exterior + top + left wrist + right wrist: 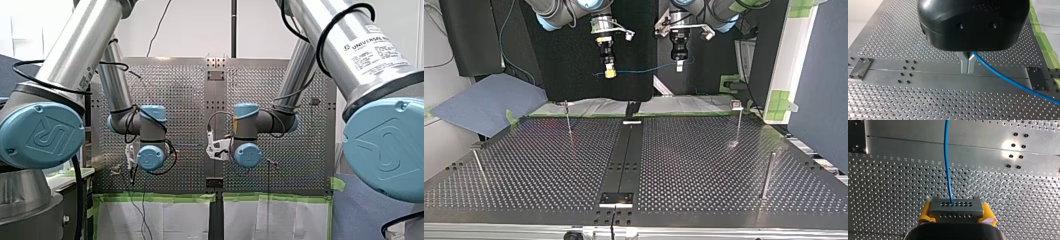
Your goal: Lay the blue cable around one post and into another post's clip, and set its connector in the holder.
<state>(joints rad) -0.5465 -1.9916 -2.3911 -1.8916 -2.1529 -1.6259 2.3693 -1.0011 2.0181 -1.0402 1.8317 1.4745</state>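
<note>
In the top view both arms hang high above the perforated table [704,160] with the blue cable [644,70] stretched between them. My right gripper [609,73], at that view's left, has yellow pads [926,213] shut on the grey connector [955,205]. From the connector the cable [947,165] runs straight ahead. My left gripper [679,66] has metal fingers [964,63] shut on the cable [1008,78], which trails off to one side over the table's centre strip.
Thin posts stand on the table in the top view: one at the far left [568,117], one at the far right with a clip on top [737,120], one near the right edge [768,175], one near the left edge [479,165]. A small bracket [616,199] sits on the centre strip near the front edge.
</note>
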